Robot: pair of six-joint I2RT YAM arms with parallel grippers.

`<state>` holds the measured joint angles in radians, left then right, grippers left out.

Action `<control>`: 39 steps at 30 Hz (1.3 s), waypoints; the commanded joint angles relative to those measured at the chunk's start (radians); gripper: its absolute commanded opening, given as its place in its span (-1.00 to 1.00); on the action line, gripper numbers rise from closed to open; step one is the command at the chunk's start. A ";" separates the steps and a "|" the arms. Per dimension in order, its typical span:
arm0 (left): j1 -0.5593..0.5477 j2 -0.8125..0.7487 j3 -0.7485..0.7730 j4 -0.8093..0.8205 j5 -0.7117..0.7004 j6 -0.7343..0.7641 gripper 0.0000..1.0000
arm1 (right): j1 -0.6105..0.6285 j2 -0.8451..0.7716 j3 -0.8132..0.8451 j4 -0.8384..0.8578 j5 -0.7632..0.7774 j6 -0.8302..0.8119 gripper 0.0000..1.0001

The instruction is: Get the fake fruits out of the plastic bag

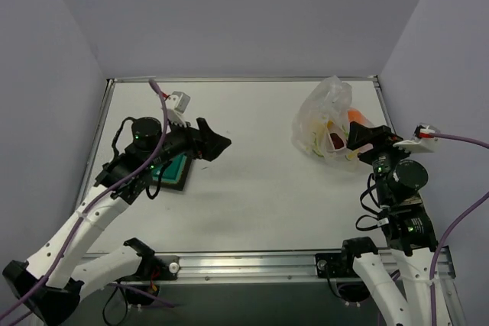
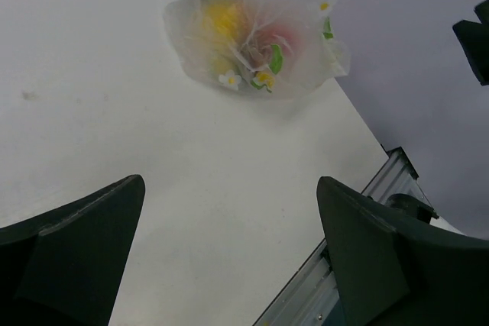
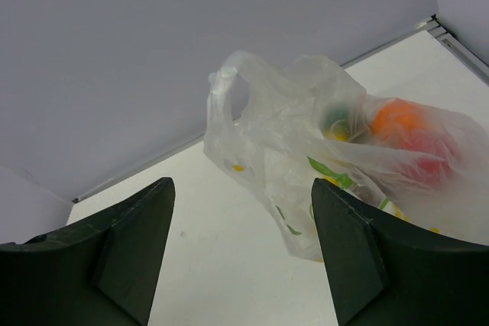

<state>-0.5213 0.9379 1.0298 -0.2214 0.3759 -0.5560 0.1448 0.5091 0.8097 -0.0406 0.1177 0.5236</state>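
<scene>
Sitting at the far right of the table [image 1: 267,196], the plastic bag [image 1: 325,116] lies crumpled with the fruits [image 3: 397,124] inside it, orange, red, green and yellow showing through the film. The right gripper [image 3: 241,188] waits just beside its near edge, jaws spread, holding nothing. Over on the left, the left gripper [image 2: 229,185] hangs beside a dark tray [image 1: 177,173], spread wide and empty.

Bare table [image 1: 260,188] runs as an open lane from the left gripper [image 1: 216,137] to the plastic bag [image 1: 325,116]. Back wall [image 1: 229,28] and side wall [image 1: 451,43] hem the bag in; the right gripper [image 1: 356,141] crowds its near side.
</scene>
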 commanded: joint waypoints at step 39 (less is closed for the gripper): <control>-0.396 1.164 1.088 0.187 -0.428 0.317 -0.41 | -0.062 0.291 -0.084 0.151 0.094 -0.068 0.67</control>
<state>-0.9234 2.1674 2.1002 -0.1051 0.0189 -0.2764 0.1020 0.7307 0.6662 0.0410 0.2176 0.5125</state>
